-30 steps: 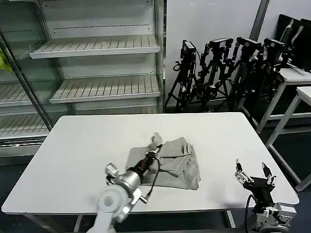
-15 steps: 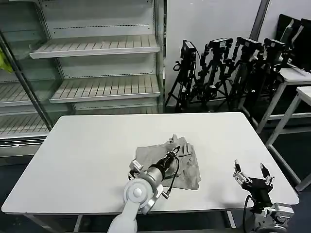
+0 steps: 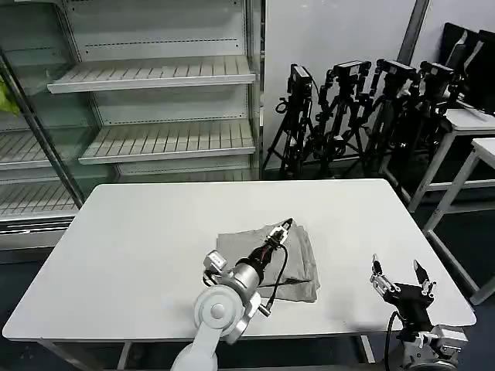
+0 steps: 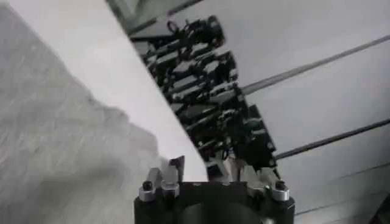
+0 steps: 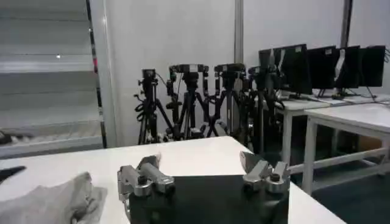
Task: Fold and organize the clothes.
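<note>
Grey shirt [image 3: 298,259] lies under the slanting left tool [image 3: 288,225], fingers parted, empty; right tool [image 3: 396,276] waits open.

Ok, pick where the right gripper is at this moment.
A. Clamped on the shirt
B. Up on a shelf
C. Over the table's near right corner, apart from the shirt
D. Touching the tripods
C: the right gripper hangs open over the table's near right corner, with bare tabletop between it and the shirt.
</note>
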